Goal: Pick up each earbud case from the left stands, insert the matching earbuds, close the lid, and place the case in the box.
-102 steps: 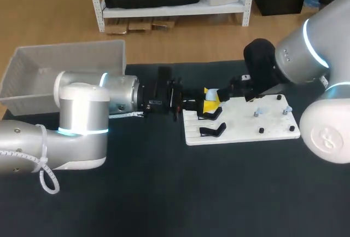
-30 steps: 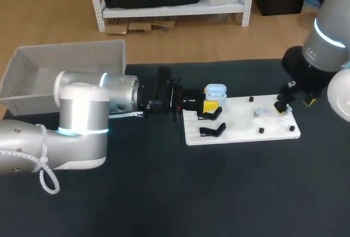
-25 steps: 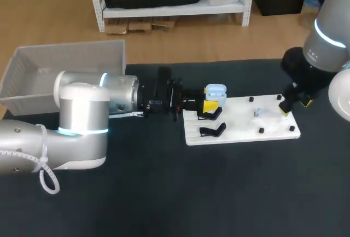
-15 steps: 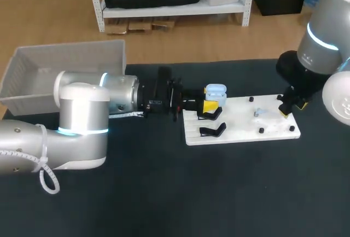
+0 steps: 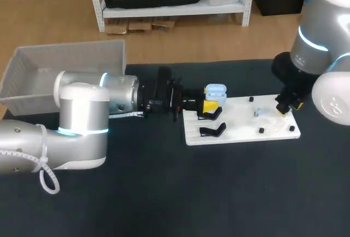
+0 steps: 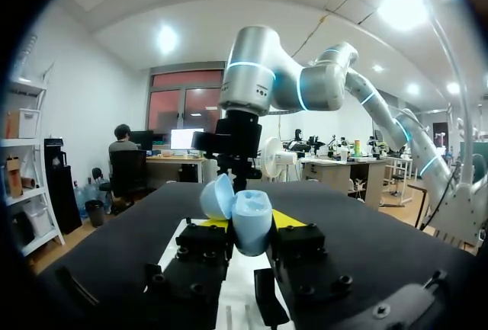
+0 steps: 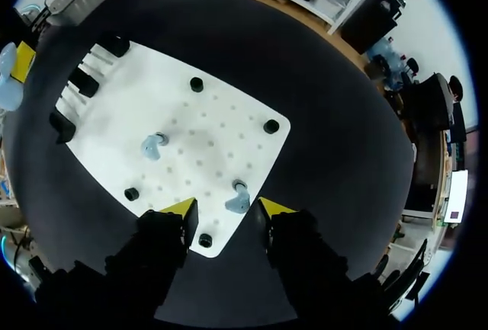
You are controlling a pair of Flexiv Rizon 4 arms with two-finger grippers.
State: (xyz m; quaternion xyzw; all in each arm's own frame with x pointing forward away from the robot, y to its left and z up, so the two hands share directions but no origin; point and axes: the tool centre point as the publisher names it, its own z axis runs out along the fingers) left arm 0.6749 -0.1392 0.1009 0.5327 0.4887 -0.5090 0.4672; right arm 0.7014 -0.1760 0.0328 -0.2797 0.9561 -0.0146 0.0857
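Left wrist view: left gripper [image 6: 250, 225] tight around earbud case [image 6: 245, 216], tips [image 6: 288, 219] mostly hidden; right wrist view: right gripper [image 7: 229, 208] spread above 1 earbud [image 7: 237, 201].

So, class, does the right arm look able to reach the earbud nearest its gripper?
Probably yes: the right gripper hangs open directly over the earbud on the white board, with nothing between them.

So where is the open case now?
In the head view the case is held in the left gripper, at the left edge of the board, next to the stands.
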